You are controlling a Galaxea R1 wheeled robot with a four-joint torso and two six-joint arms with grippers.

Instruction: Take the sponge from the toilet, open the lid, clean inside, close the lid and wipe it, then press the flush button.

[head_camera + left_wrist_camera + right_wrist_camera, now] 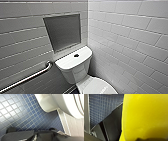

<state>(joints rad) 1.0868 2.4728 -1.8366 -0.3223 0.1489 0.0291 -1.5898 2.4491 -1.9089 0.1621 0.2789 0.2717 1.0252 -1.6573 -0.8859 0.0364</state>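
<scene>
The white toilet (75, 67) stands in the corner, seen from above in the head view. The small dark flush button (76, 55) sits in the middle of the tank top. Below the tank, the lid (96, 86) lies down over the bowl, with faint grey lettering on it. The bright yellow sponge (145, 116) looms very close in the right wrist view, and my right gripper is shut on it. The left wrist view looks along the white underside of the toilet bowl (70, 105); my left gripper is open and holds nothing.
A metal grab bar (27, 78) runs along the grey tiled left wall. A grey recessed panel (63, 31) sits above the tank. White tiled wall (130, 37) closes in on the right. The floor is small blue tiles (18, 112).
</scene>
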